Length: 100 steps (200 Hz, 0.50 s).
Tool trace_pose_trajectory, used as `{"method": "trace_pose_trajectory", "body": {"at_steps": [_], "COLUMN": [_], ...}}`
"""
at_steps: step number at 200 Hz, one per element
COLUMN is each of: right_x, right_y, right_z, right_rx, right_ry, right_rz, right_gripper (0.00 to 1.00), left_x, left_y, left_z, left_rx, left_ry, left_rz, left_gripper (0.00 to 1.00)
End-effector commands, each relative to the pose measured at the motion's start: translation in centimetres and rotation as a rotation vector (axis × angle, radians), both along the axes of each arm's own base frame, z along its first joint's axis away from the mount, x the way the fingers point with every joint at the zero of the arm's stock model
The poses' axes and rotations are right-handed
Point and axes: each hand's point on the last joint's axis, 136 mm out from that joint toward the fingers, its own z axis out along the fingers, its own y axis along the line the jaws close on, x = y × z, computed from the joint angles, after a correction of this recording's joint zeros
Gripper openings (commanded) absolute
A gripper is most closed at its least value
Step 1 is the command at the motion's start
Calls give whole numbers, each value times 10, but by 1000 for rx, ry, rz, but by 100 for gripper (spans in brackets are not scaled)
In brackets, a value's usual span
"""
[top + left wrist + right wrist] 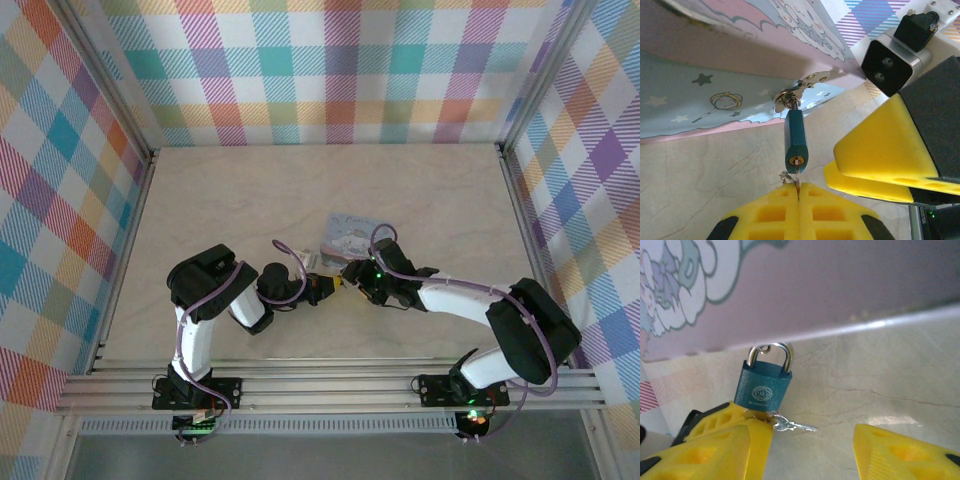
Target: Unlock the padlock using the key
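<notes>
One closed tin box (715,100), padlock (795,135) through its hasp (810,80), key (798,180) inserted

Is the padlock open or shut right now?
Shut. Both legs of the shackle sit down in the padlock body, and it hangs from the hasp on the tin box.

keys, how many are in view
2: one key pinched by the left end effector, in the padlock keyhole; a spare key on the ring beside it. Others may be hidden.
</notes>
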Motion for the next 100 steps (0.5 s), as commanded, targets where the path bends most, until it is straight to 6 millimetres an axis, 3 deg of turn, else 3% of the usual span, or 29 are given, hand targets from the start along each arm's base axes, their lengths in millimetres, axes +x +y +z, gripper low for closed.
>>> {"method": "trace_pose_trajectory", "body": {"at_steps": [1,100], "right_x": [11,28], "right_y": [4,16], "right_z": [1,1], "right_rx": [36,59], "right_ry": [-12,-22], "right_rz": [-68,-86], "right_gripper": [57,52], "left_x": [-9,-10], "left_y": [0,-2], "left_z": [-25,-25], "left_rx": [48,43], "left_ry": [69,75], "left_rz": [-6,-15], "left_gripper": [0,0]}}
